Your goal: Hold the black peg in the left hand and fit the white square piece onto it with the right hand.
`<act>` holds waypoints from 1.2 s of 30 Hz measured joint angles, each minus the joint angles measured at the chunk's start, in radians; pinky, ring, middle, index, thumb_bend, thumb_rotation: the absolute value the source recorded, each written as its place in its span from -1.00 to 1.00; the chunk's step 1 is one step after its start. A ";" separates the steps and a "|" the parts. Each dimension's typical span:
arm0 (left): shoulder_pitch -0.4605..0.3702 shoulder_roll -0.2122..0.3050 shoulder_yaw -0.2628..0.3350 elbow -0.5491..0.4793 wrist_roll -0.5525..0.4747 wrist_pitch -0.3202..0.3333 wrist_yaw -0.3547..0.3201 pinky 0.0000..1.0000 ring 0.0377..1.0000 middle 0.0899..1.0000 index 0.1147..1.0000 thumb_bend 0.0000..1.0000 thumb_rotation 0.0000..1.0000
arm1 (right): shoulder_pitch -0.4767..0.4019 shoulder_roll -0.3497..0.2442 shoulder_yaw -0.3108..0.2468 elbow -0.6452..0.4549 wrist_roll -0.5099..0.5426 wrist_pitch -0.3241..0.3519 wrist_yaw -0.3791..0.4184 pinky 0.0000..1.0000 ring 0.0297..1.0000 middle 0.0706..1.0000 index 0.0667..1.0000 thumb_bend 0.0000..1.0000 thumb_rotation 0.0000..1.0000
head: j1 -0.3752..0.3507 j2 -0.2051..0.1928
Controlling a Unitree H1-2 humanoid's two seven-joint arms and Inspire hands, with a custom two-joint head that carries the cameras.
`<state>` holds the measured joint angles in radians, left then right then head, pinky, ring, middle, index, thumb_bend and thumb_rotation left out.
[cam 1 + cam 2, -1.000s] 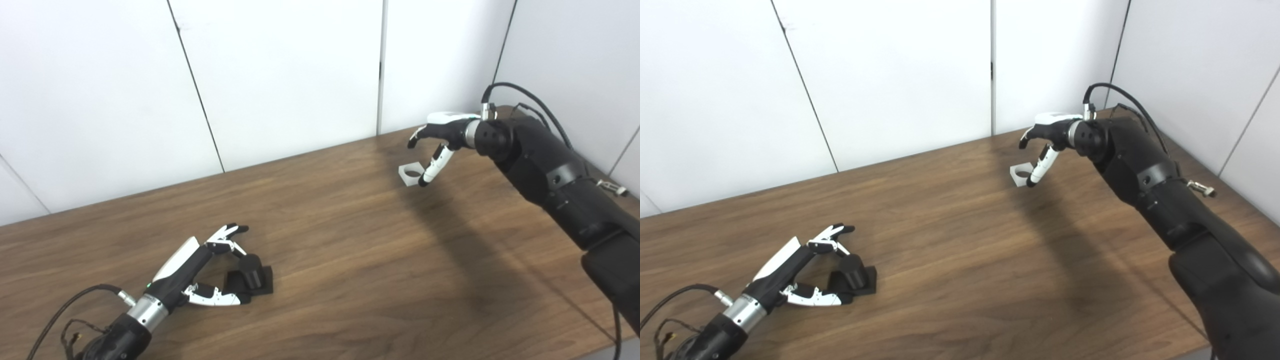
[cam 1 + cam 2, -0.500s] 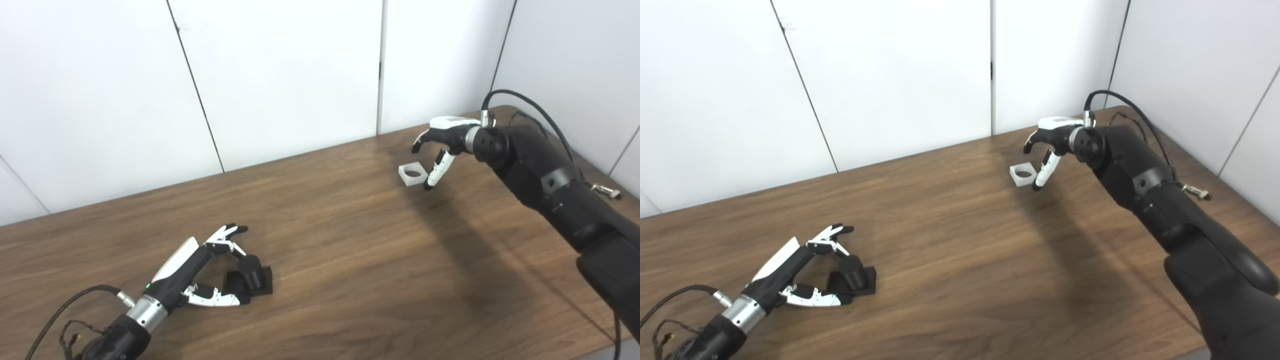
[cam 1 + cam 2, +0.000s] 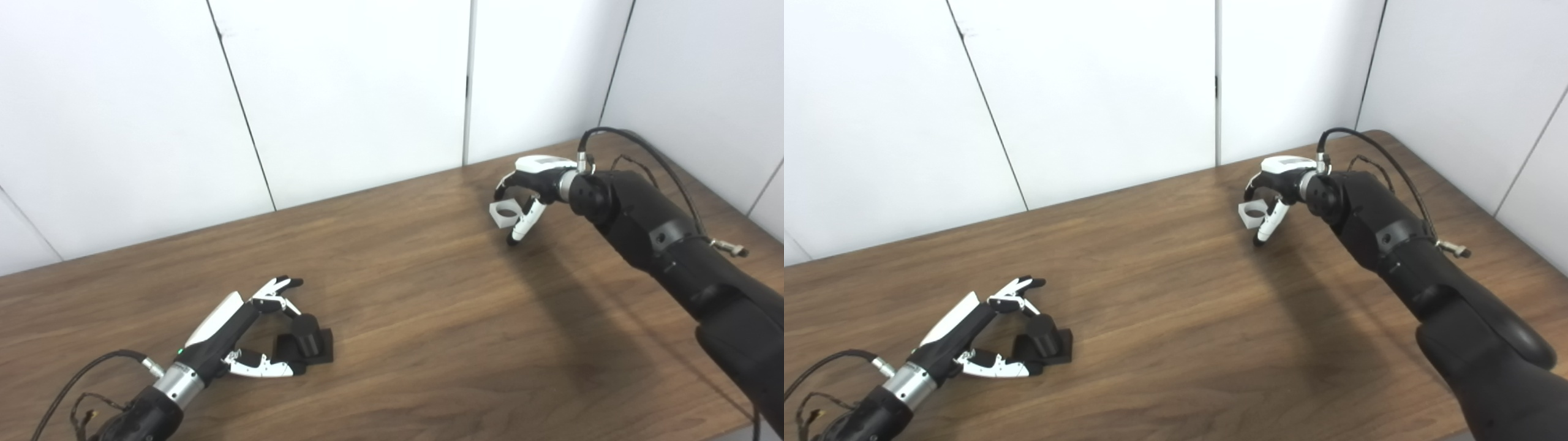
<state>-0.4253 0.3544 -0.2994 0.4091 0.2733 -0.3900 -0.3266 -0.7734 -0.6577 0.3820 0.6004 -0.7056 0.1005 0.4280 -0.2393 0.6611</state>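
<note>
The black peg (image 3: 304, 331) stands upright on its square black base on the wooden table (image 3: 416, 318), near the front left. My left hand (image 3: 245, 331) lies partly closed around it, fingers arched over the peg's far side and thumb stretched along the base's front, not clamped. At the back right, the white square piece (image 3: 505, 214) with a round hole lies flat on the table between my right hand's open fingers and thumb. That hand's fingers curl over the piece's far edge and the thumb is by its near side, but the hand is not shut on the piece.
White wall panels (image 3: 343, 92) rise directly behind the table's far edge. The right forearm (image 3: 661, 239) and its cable stretch across the table's right side. Bare wood lies between the two hands.
My right hand has come down with its fingers open around the white square piece, which still lies flat. The left hand and the peg have stayed put.
</note>
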 measured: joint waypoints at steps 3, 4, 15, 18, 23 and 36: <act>0.003 0.000 0.000 -0.009 0.000 0.014 -0.002 0.87 1.00 0.88 -0.15 0.04 -0.85 | -0.006 0.007 0.000 0.012 0.001 -0.007 -0.011 1.00 0.92 0.82 0.57 0.55 -0.43 | 0.002 0.002; 0.004 0.000 0.000 -0.012 0.000 0.017 -0.003 0.87 1.00 0.88 -0.15 0.04 -0.85 | -0.008 0.009 0.000 0.018 0.001 -0.011 -0.016 1.00 0.91 0.82 0.57 0.54 -0.42 | 0.002 0.002; 0.015 0.005 0.001 -0.036 -0.001 0.038 -0.005 0.88 1.00 0.89 -0.15 0.04 -0.85 | -0.014 0.009 0.011 0.033 -0.002 -0.027 -0.030 1.00 0.91 0.82 0.58 0.48 -0.43 | -0.008 0.006; 0.015 0.006 0.001 -0.035 -0.002 0.038 -0.005 0.87 1.00 0.88 -0.15 0.04 -0.85 | -0.017 0.009 0.014 0.040 -0.002 -0.028 -0.030 1.00 0.90 0.80 0.56 0.48 -0.47 | -0.014 0.006; 0.015 0.007 0.001 -0.035 -0.002 0.034 -0.005 0.85 1.00 0.88 -0.15 0.04 -0.85 | -0.018 0.009 0.014 0.040 -0.001 -0.026 -0.030 1.00 0.91 0.80 0.57 0.47 -0.48 | -0.014 0.009; 0.017 0.014 0.001 -0.037 -0.003 0.029 -0.005 0.85 1.00 0.89 -0.15 0.04 -0.85 | -0.015 0.004 0.010 0.036 0.007 -0.015 -0.021 1.00 0.91 0.81 0.56 0.45 -0.49 | -0.003 0.017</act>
<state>-0.4079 0.3685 -0.2988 0.3725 0.2706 -0.3611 -0.3320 -0.7888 -0.6533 0.3917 0.6367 -0.6985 0.0855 0.4070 -0.2424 0.6780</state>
